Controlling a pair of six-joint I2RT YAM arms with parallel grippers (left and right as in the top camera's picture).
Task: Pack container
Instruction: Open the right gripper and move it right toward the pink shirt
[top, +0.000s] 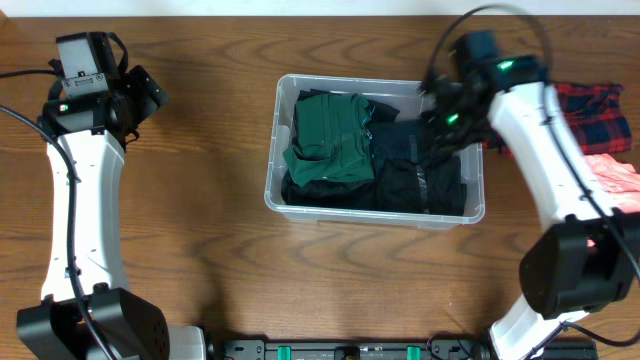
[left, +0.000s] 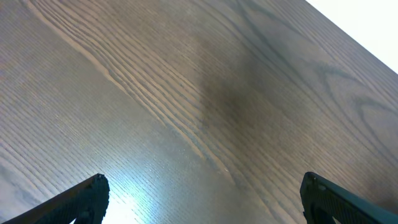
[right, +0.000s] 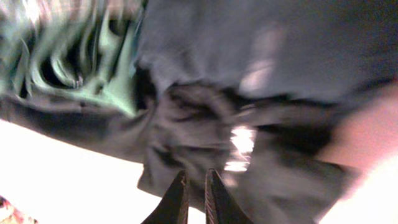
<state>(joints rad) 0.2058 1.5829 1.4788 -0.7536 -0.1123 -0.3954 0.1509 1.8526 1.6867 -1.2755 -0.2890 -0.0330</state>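
Right wrist view motion-blurred throughout — green cloth (right: 93, 56) and dark cloth (right: 261, 56) smeared, folds and edges unreadable. Right gripper (right: 196, 180) cut by bottom edge, only tips show, narrow gap; whether it pinches cloth not tellable. Left gripper (left: 205, 186): only finger ends at bottom corners, rest out of frame. Overhead: right arm (top: 540, 140) covers one container (top: 272, 150) corner and part of plaid cloth (top: 595, 105); pink item (top: 615, 175) cut by right edge — unidentifiable.

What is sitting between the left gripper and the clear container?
Only bare wooden table lies between the left gripper and the container; the overhead view shows this stretch plainly.
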